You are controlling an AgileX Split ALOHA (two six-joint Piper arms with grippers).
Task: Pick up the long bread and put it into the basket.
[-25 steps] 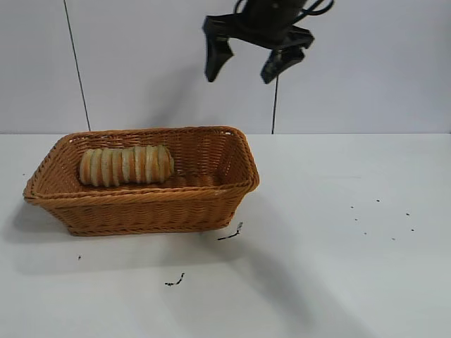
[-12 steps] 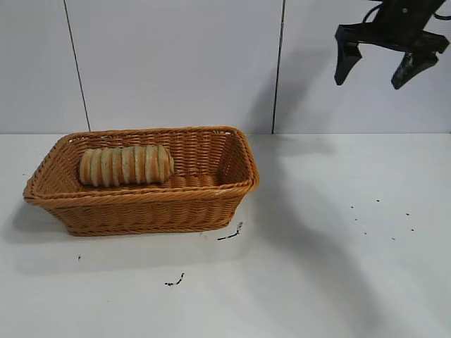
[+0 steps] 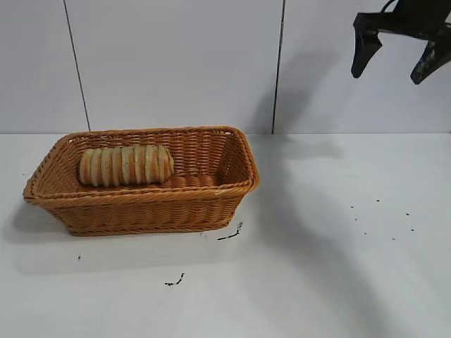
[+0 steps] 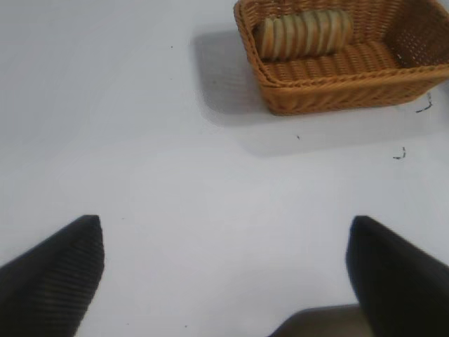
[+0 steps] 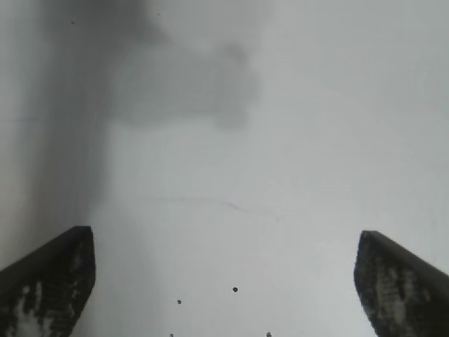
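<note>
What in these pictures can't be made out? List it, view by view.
- Exterior view: the left gripper is outside the frame; the right gripper is cut off by the top edge.
- Exterior view: the basket hides the underside of the long bread behind its near wall.
- Right wrist view: basket and bread are out of frame.

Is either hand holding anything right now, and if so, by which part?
Nothing is held. The right hand and left hand are open; the long bread lies in the basket.
</note>
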